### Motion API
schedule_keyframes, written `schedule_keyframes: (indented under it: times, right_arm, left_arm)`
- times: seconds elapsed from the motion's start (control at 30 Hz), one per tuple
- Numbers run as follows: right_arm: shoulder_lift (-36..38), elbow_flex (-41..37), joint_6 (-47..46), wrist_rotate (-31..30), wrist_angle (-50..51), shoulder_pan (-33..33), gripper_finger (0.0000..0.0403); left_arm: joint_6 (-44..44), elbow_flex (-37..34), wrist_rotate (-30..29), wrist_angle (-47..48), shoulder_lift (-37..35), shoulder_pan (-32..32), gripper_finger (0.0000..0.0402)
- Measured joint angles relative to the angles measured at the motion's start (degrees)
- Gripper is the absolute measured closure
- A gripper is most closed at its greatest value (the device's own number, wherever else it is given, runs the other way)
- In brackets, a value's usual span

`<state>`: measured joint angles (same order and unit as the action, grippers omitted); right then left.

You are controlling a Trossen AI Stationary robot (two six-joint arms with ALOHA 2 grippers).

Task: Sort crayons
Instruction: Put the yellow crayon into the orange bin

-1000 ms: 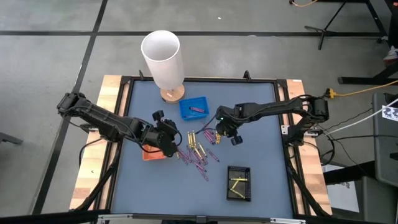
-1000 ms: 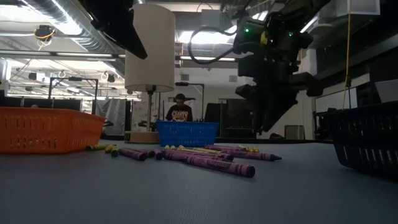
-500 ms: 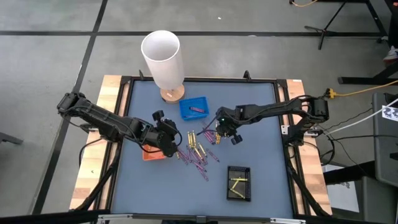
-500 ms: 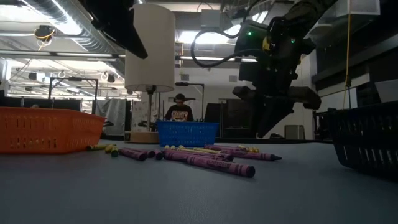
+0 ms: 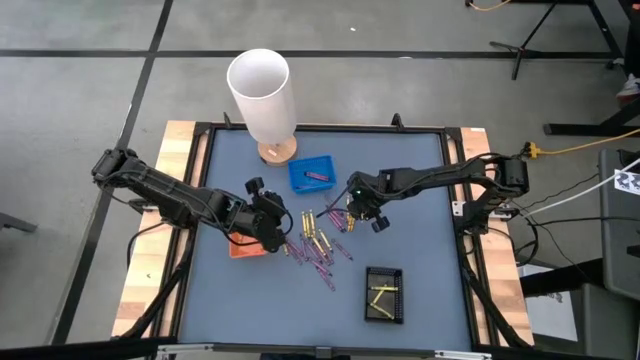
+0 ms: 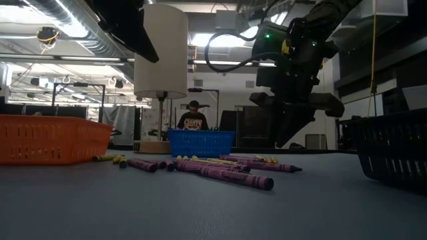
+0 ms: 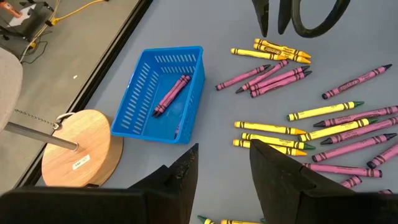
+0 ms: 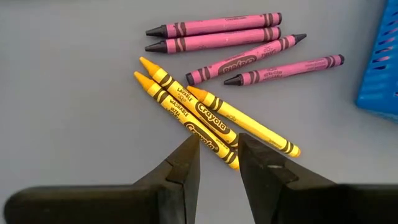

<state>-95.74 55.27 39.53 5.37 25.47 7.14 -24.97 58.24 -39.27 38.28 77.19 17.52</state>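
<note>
The right claw [image 8: 217, 163] hovered, fingers spread, over three yellow crayons [image 8: 211, 118] lying touching near the blue tray [image 5: 312, 174]. Closing there could pinch two together or roll one away. The left claw [image 7: 222, 171], also spread and empty, waited by the orange tray [image 5: 245, 247].

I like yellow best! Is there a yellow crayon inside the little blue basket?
No, the small blue plastic basket holds only purple-pink wax crayons; the yellow crayons lie on the table outside it.
</note>
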Motion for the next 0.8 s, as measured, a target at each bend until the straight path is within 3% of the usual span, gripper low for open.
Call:
schedule_keyframes:
  times: [0.8]
  right_arm:
    - [-5.51, 0.28, 2.80, -3.15, -1.90, -0.05, 0.0297]
  left_arm:
    - [-0.01, 0.00, -0.02, -0.85, 0.02, 0.00, 0.0273]
